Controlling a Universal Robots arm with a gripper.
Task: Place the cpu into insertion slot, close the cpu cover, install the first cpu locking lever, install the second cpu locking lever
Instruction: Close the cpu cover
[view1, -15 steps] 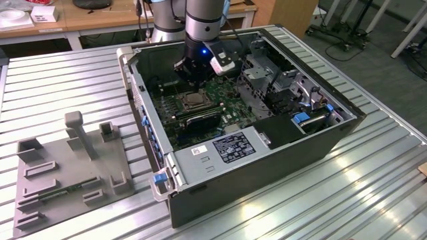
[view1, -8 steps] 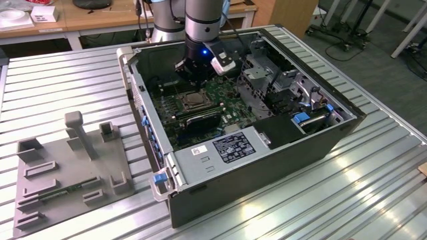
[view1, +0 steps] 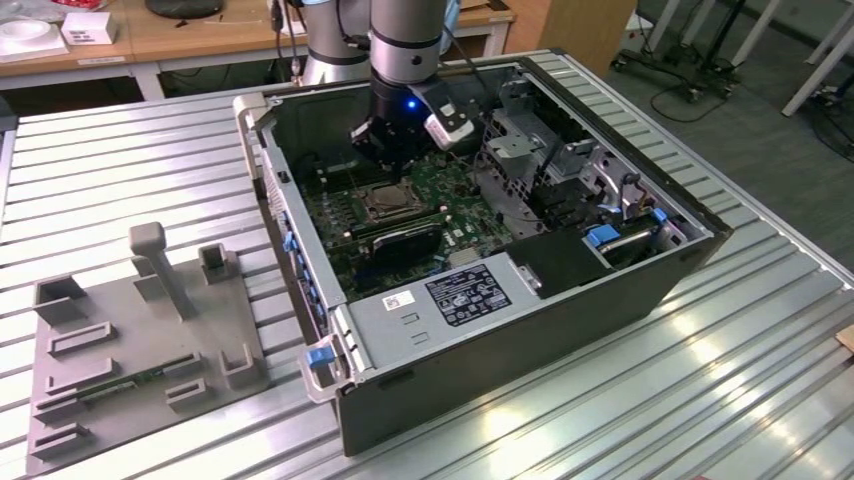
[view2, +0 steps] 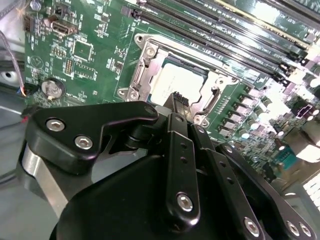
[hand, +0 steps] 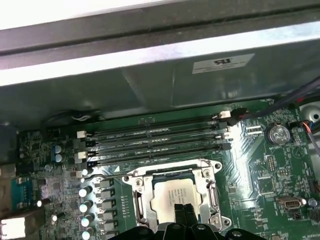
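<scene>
In the exterior view an open computer case (view1: 534, 340) lies on its side on the ribbed metal worktop (view1: 721, 400), which turns the green motherboard (view1: 454, 190) face up so the arm can come straight down onto it. The arm enters from the top of the frame, and its hand (view1: 390, 162) hangs just above the insertion slot (view1: 374, 205) near the frame's centre. A grey fixture plate (view1: 134, 340) sits well apart, low toward the exterior view's left. In the second wrist view the hand (view2: 179, 101) has its two fingers drawn narrow, pressed together with nothing between them, the tips poised over the near edge of the cpu (view2: 170, 82). A hand closed like this looks suited to pushing rather than to grasping. The cpu lies flat in the socket with its pale metal top up, and the cpu cover (view2: 145, 62) frames it. In the first wrist view the cpu (hand: 172, 192) sits square inside the cover (hand: 141, 197), which seems to lie down around it and leave the middle open. The fingertips (hand: 180, 210) stand just at the chip's edge. The long memory slots (hand: 155, 140) run beside the socket. A thin metal rod (hand: 107, 176) reaches away from the socket corner, likely a locking lever, but I cannot tell whether it is latched.
</scene>
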